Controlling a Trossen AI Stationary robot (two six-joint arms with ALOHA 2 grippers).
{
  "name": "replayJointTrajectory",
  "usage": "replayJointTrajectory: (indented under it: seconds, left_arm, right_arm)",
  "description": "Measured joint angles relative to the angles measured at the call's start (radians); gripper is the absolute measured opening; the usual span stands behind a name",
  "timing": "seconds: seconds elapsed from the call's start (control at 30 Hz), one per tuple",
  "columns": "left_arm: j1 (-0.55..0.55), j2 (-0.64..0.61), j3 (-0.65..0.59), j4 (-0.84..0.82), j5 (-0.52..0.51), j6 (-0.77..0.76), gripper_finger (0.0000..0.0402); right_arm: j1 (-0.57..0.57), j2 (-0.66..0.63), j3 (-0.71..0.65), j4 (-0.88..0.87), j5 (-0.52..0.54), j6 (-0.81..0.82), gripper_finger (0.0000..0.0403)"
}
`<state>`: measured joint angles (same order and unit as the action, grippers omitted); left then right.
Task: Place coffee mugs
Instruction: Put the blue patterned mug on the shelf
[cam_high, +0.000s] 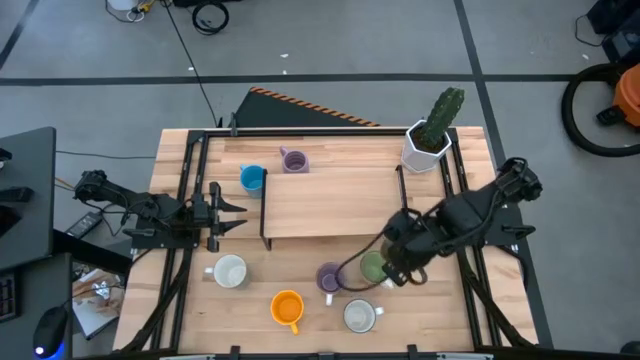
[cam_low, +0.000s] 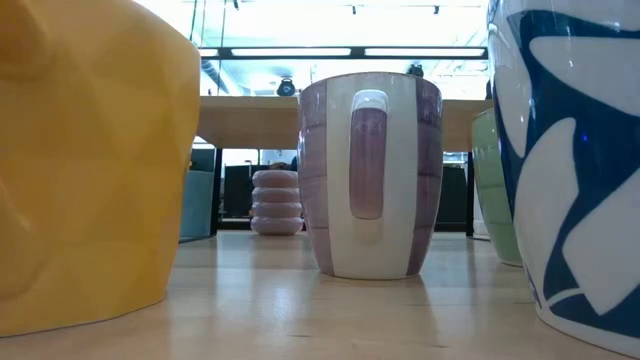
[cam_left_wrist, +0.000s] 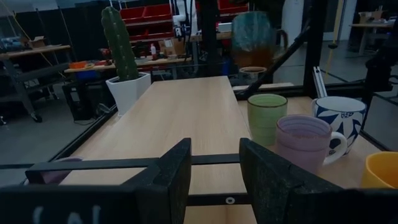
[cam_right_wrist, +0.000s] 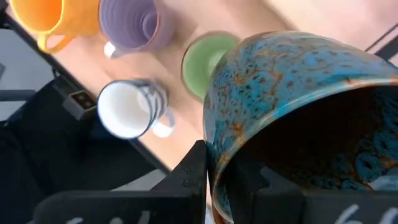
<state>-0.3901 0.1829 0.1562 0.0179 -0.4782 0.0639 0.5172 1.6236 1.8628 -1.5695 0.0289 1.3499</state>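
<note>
A mug (cam_right_wrist: 298, 118) is clamped in the right pincer (cam_high: 400, 262) above the table (cam_high: 330, 210); three more mugs (cam_high: 330, 277) are grouped just beside it, one directly below.

In the low view the orange mug (cam_low: 85, 170) at 9 o'clock and the white mug with blue pattern (cam_low: 575, 160) at 3 o'clock are cut by the edges, hiding the green mug (cam_low: 492, 190) partly.

Looks like a robotics lab or workshop, not anybody's kitchen. Bare grey concrete floor (cam_high: 330, 40) with cables (cam_high: 205, 15) lying loose, a wooden table (cam_high: 320, 205) boxed in by a black metal frame (cam_high: 262, 205), red parts bins (cam_left_wrist: 146, 14) on shelving behind, cluttered workbenches (cam_left_wrist: 34, 53) and ceiling strip lights (cam_low: 330, 52).
</note>
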Motion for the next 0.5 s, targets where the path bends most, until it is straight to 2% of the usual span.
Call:
replayJointTrajectory:
  seconds: [0.2,0.5]
  left_arm:
    - [0.000,0.000,0.000,-0.017,0.000,-0.077,0.0141]
    - [0.000,0.000,0.000,-0.020,0.000,-0.105,0.0141]
  right_arm:
    - [-0.141,0.000,0.020,0.025,0.008,-0.223,0.0041]
    - [-0.346,0.000,0.068,0.001,-0.010,-0.564,0.0041]
